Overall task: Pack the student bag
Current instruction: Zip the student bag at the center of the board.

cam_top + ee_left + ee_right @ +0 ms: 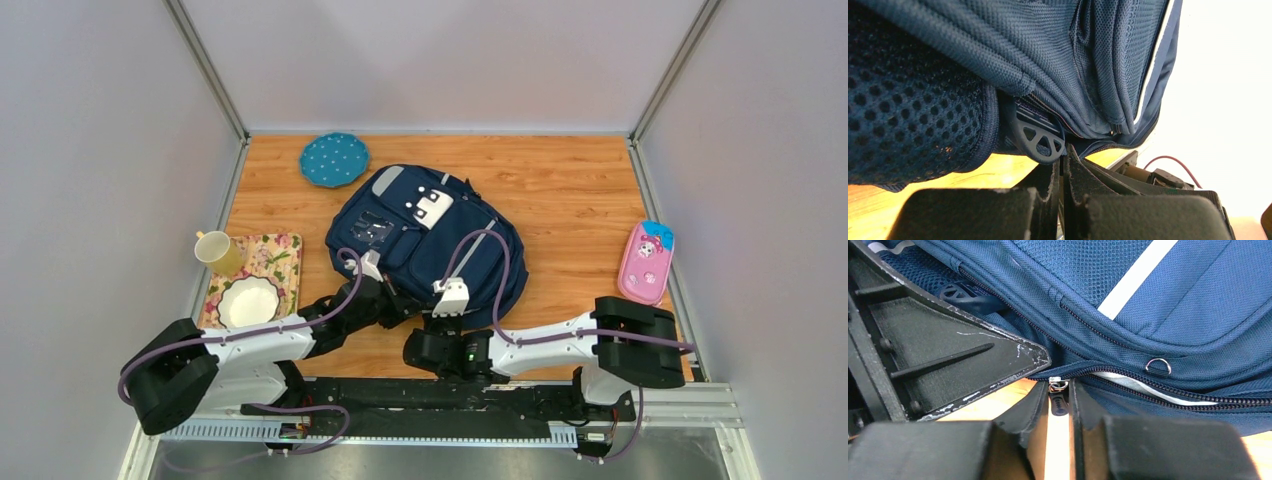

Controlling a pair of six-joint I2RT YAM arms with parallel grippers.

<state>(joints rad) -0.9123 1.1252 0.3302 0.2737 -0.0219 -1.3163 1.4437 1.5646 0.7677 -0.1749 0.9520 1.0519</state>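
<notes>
Wooden desk [560, 180] has open room right of the backpack [420, 240]. Left pincer [1062, 152] is pinched shut at its near edge. Right pincer [1059, 388] sits narrow around the zipper pull [1058, 405], can't tell if it's gripping.

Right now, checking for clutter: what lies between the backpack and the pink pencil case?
Only bare wooden tabletop separates the backpack and the pink pencil case, as the top view shows.

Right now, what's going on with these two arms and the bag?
Both arms work at the near edge of the student bag, which lies flat on the table. The left gripper is shut against the bag's seam. The right gripper straddles the zipper pull with narrow jaws; whether it grips yet is unclear.
</notes>
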